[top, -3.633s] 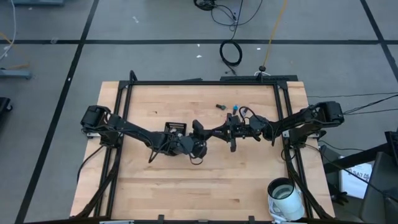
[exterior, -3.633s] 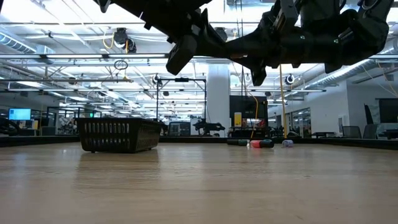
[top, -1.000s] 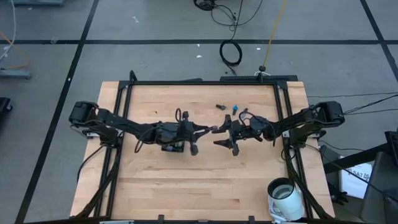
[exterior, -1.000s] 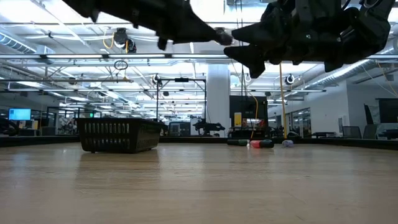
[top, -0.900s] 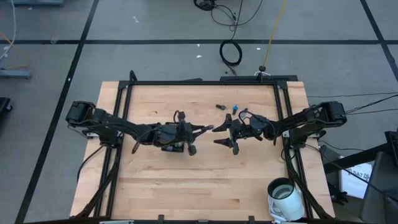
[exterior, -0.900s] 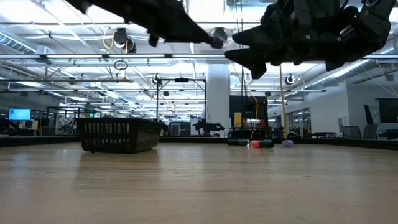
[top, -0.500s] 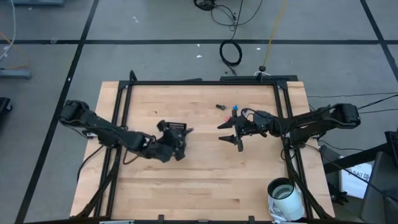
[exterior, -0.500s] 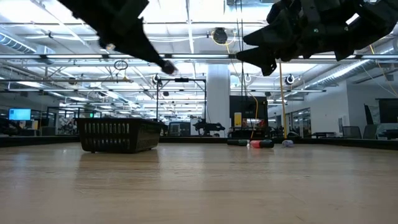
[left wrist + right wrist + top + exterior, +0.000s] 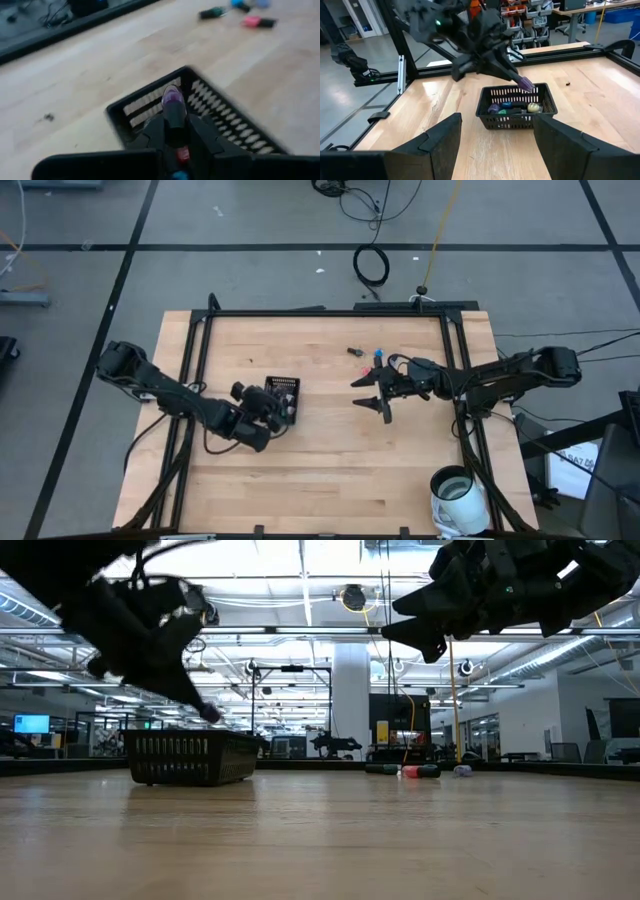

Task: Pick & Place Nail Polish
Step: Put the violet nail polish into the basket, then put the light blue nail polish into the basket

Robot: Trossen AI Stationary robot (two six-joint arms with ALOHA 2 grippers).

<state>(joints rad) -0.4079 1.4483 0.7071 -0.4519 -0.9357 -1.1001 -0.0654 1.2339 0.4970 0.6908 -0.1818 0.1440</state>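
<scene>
My left gripper point(image 9: 283, 408) is over the black slotted tray point(image 9: 282, 393), shut on a purple nail polish bottle point(image 9: 526, 85). Inside the tray point(image 9: 515, 117) lie several bottles, among them a purple one point(image 9: 493, 108), a blue one point(image 9: 507, 105) and a pale one point(image 9: 534, 107). Four more bottles point(image 9: 355, 351) point(image 9: 378, 352) point(image 9: 377, 365) lie loose on the far part of the table. My right gripper point(image 9: 373, 396) hangs open in the air right of the table's middle, with nothing between its fingers. My left gripper pinches the bottle's dark cap end point(image 9: 175, 117) between its two fingers. The purple body point(image 9: 172, 96) sticks out past the fingertips. The fingers slant downward toward the tray and lie along the bottle. It hangs clear of the tray, just above its rim.
A black frame point(image 9: 320, 313) runs along the table's edges. A white roll point(image 9: 458, 498) stands at the near right corner. Bare wood lies between the tray and the near edge.
My left gripper has swung from the table's middle, beside my right gripper, toward the left and down to the tray, turning at the wrist and tipping downward, with the purple bottle in its fingers. My right gripper has drawn back a little toward the right edge.
</scene>
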